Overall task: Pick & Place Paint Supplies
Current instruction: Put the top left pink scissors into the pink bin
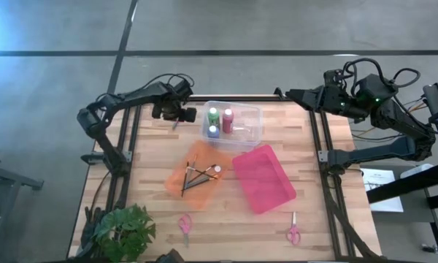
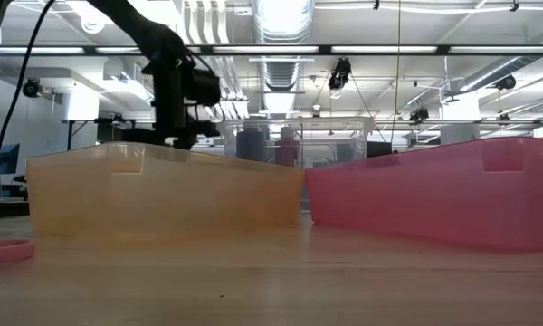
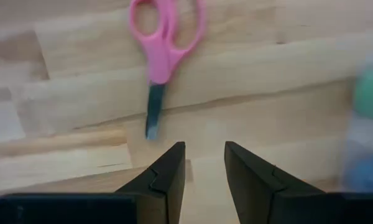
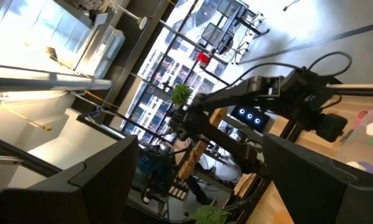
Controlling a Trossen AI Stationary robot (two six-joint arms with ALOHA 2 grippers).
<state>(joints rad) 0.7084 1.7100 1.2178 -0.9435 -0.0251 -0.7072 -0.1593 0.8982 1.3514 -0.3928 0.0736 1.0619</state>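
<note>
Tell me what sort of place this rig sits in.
Probably an industrial lab or workshop: bare concrete floor around the wooden butcher-block table, exposed silver ceiling ducts with strip lights overhead, and metal shelving racks behind.

Bottles (image 1: 220, 120) stand in the far bin (image 1: 254, 117); brushes (image 1: 199, 175) lie in the tray (image 1: 177, 177) left of another tray (image 1: 266, 179).

Looked down past two dark fingers (image 3: 168, 180), set slightly apart with a narrow gap and nothing between, left gripper (image 3: 205, 155). Hovered over pale wooden table planks (image 3: 267, 81). Pink-handled scissors (image 3: 160, 53) lay beyond, blade pointing toward the fingers. Blurred green and blue shapes (image 3: 368, 130) at one edge, unidentifiable.
</note>
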